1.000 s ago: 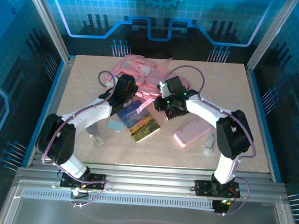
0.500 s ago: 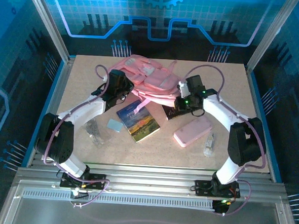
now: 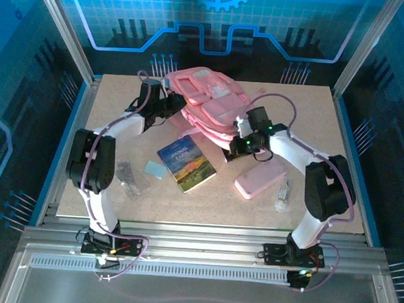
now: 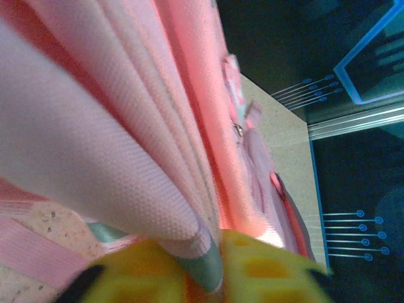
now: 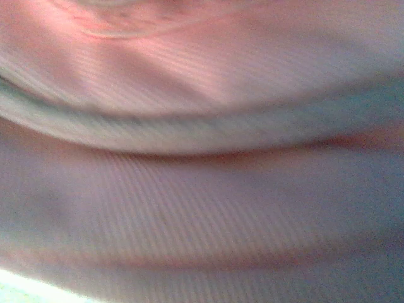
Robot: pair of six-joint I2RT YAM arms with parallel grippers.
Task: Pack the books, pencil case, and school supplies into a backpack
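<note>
Pink fabric backpack (image 3: pixel 210 105): bunched at the far middle of the speckled beige tabletop (image 3: pixel 307 117), between the two arms, paler pocket side up.
Left gripper (image 3: pixel 176 109): at the backpack's left edge. In the wrist view a grey-trimmed fold of the pink cloth sits between its yellow fingers (image 4: pixel 142 271); whether they pinch it or stand loose cannot be told.
Right gripper (image 3: pixel 235 144): jaws closed, pressed against the backpack's near right edge. Its wrist view shows blurred pink cloth close up; whether any cloth is caught cannot be told.
Blue paperback book with a landscape photo (image 3: pixel 186 163): flat on the tabletop, just nearer than the backpack, between the arms.
Flat pale-pink pencil pouch (image 3: pixel 260 179): right of the book, apart from it.
Small light-blue square piece (image 3: pixel 155 169): just left of the book.
Small clear oblong item (image 3: pixel 282 193): just right of the pouch.
</note>
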